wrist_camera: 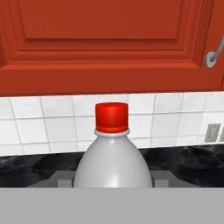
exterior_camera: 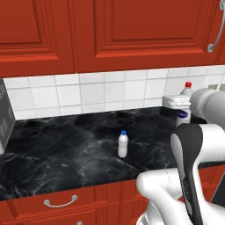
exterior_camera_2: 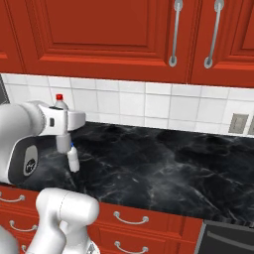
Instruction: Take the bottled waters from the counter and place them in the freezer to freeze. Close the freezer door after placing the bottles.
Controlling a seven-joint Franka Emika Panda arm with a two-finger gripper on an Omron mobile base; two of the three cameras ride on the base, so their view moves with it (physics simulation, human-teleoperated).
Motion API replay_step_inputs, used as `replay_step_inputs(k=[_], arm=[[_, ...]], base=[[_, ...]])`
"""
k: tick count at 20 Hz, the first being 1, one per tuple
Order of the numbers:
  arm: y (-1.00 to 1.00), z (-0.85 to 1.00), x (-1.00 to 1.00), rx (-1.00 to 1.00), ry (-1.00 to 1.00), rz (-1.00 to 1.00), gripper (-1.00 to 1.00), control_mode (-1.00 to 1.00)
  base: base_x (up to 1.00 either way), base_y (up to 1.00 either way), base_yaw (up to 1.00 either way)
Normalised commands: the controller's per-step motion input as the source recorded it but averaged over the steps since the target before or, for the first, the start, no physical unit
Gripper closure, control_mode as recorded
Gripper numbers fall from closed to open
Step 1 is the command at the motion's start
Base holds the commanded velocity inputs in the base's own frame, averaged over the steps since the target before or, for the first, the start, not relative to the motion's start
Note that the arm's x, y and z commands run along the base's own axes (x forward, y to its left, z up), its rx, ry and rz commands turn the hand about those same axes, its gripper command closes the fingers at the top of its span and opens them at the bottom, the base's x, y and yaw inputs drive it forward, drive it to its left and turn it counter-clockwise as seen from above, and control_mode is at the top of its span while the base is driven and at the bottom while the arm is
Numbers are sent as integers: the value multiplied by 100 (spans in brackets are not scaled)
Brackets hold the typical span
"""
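Observation:
The red-capped bottle (wrist_camera: 112, 148) stands upright close in front of the hand camera, and my gripper (wrist_camera: 113, 181) has a grey finger pressed against each side of its body. From the left base its red cap (exterior_camera: 188, 85) pokes up behind my gripper (exterior_camera: 179, 105), with the dark blue label just below. In the right base view my gripper (exterior_camera_2: 63, 122) covers the middle of that bottle (exterior_camera_2: 60, 99). The blue-capped bottle (exterior_camera: 123, 144) stands alone, upright, on the black marble counter (exterior_camera: 66, 149), seen also as the blue-capped bottle (exterior_camera_2: 73, 158) just right of my hand. The freezer and its door are out of view.
Red wall cabinets (exterior_camera: 132, 30) hang over the white tile backsplash (exterior_camera_2: 158, 106). A grey vented appliance (exterior_camera: 4, 118) sits at the counter's left end. Red drawers with silver handles (exterior_camera: 60, 203) run below. A wall outlet (exterior_camera_2: 238, 123) is at the right.

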Motion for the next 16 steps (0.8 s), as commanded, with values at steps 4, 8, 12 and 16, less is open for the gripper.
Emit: replay_step_inputs(k=[4, 8, 12, 16], arm=[[4, -3, -43, 0, -14, 2, 100, -100], [7, -17, -19, 0, -11, 0, 100, -100], [1, -12, -13, 0, -3, 0, 100, -100], [0, 0, 0, 0, 0, 0, 100, -100]], base=[[0, 0, 0], [0, 0, 0], [0, 0, 0], [0, 0, 0]])
